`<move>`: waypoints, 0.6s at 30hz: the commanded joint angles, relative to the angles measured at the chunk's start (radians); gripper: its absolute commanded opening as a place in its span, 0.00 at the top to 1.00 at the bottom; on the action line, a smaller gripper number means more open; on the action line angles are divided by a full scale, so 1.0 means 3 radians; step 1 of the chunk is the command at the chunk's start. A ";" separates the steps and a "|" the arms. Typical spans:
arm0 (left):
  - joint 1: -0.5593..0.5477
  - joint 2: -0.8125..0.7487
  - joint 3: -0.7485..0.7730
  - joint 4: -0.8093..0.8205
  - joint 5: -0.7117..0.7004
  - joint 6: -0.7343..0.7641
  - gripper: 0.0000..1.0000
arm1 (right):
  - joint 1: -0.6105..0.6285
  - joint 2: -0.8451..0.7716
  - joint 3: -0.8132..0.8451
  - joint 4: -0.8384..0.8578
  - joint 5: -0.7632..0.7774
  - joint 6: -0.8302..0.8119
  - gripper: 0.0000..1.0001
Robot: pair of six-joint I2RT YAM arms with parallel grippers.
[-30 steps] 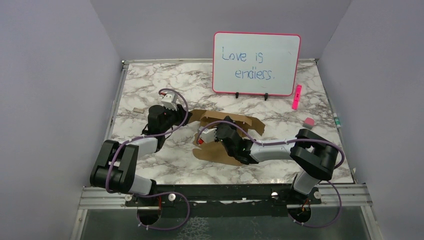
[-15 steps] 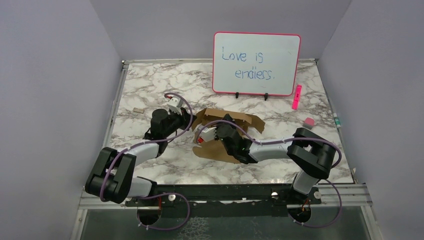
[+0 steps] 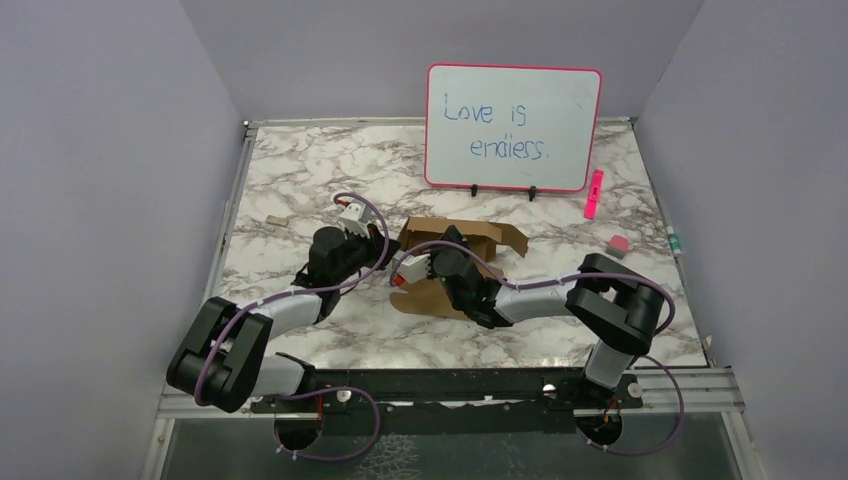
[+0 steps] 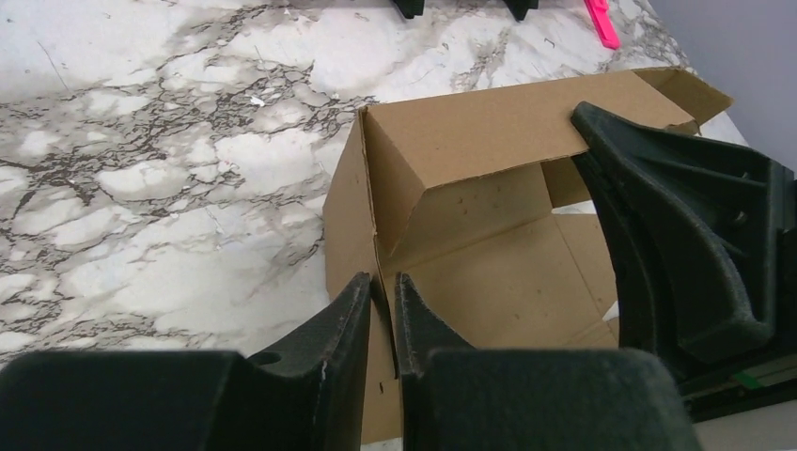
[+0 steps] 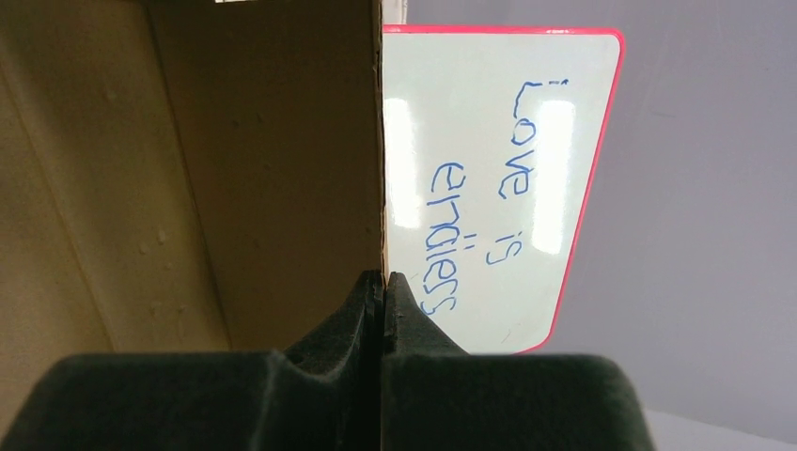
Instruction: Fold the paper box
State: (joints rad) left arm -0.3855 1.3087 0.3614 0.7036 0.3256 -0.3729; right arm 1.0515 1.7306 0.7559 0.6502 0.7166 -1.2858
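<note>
The paper box [image 3: 472,237] is brown cardboard, partly folded, at the table's middle; its back and left walls stand up from the flat base [image 4: 489,291]. My left gripper [image 3: 386,256] is at the box's left side. In the left wrist view it [image 4: 381,287] is closed narrowly on the upright left wall. My right gripper [image 3: 437,262] reaches over the base from the right. In the right wrist view it [image 5: 382,278] is shut on the edge of an upright cardboard panel [image 5: 273,160]. Its black fingers [image 4: 677,216] show in the left wrist view.
A whiteboard [image 3: 513,127] reading "Love is endless." stands at the back. A pink marker [image 3: 594,193] and a small pink-and-grey eraser [image 3: 617,244] lie at the right. A tiny cardboard scrap [image 3: 274,221] lies at the left.
My left arm has swung right and its gripper has come onto the box's left wall. The right gripper has barely moved and the box's walls stand more upright.
</note>
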 commanded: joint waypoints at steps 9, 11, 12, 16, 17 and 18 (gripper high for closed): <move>-0.0206 0.0160 0.0022 0.0020 -0.0136 -0.0323 0.71 | -0.0018 0.0200 -0.0201 0.0572 0.0019 -0.0184 0.99; -0.0213 0.0170 0.0022 0.0029 -0.0134 -0.0332 0.67 | -0.0018 0.0210 -0.0212 0.0575 0.0027 -0.0188 0.99; -0.0213 0.0175 0.0022 0.0032 -0.0134 -0.0332 0.65 | -0.0013 0.0210 -0.0217 0.0582 0.0026 -0.0188 0.99; -0.0213 0.0165 0.0017 0.0042 -0.0131 -0.0278 0.60 | -0.0003 0.0210 -0.0250 0.0580 0.0020 -0.0202 0.99; -0.0213 0.0163 0.0017 0.0042 -0.0134 -0.0265 0.58 | 0.0002 0.0212 -0.0249 0.0579 0.0022 -0.0210 0.99; -0.0213 0.0163 0.0017 0.0047 -0.0132 -0.0257 0.56 | 0.0006 0.0214 -0.0254 0.0583 0.0024 -0.0213 0.99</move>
State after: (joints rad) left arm -0.4465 1.3552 0.3611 0.7036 0.2962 -0.4595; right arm 1.0515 1.7767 0.6971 0.7784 0.7174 -1.3380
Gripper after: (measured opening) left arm 0.406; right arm 0.036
